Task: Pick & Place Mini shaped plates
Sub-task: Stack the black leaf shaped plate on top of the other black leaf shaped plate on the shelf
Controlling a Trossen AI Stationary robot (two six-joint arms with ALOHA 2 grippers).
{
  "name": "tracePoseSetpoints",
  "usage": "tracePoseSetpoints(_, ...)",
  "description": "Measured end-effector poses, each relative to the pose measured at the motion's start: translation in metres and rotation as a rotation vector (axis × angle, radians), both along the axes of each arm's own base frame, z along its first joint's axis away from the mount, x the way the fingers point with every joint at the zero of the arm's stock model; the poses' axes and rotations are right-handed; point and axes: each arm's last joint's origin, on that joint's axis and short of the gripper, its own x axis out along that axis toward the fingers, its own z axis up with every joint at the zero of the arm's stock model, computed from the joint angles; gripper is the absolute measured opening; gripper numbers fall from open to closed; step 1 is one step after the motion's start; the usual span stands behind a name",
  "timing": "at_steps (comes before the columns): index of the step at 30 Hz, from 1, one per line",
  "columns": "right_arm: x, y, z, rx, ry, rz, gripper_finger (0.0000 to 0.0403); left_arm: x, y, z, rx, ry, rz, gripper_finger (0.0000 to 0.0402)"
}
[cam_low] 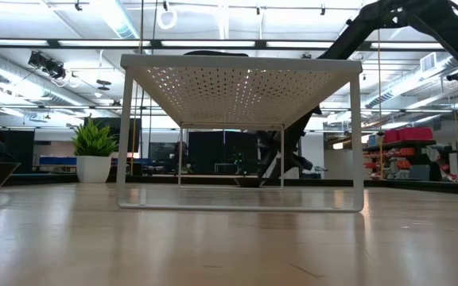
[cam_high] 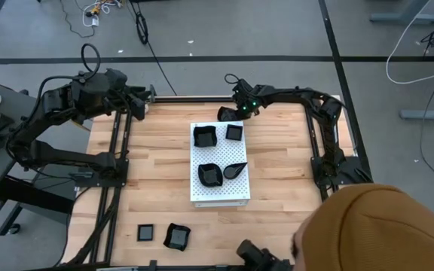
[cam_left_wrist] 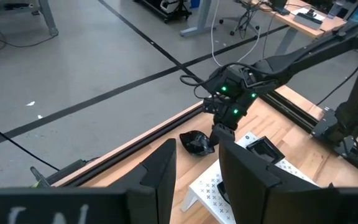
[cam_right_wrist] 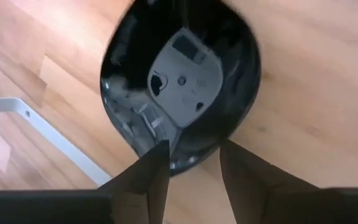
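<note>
Four mini shaped plates, small and glossy black, sit on the white perforated board: two at its far end and two nearer the middle. Two more lie on the wood at the near left. A seventh plate, rounded and narrowing to one end, lies on the wood by the table's far edge. My right gripper slants down over it, open, one finger on each side of its narrow end; I cannot see them touching it. My left gripper waits open, raised at the far left.
The board stands on thin white legs mid-table. Black rails run along both sides. A person's orange cap shows at the near right corner. A potted plant stands beyond the table. Bare wood lies right of the board.
</note>
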Motion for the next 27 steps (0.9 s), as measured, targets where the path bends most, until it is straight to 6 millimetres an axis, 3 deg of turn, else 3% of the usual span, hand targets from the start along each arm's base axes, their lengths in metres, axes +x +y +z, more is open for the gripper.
tracePoseSetpoints(12, 0.0079, 0.0054, -0.0095, 0.042, 0.007, -0.052, 0.0133, -0.0001, 0.0004, 0.0003, 0.007, -0.001, 0.014, 0.0126)
tracePoseSetpoints(27, 0.0106, 0.0033, -0.0092, 0.027, -0.015, -0.082, 0.0050, 0.0001, 0.0005, 0.0007, 0.009, -0.006, 0.014, 0.0126)
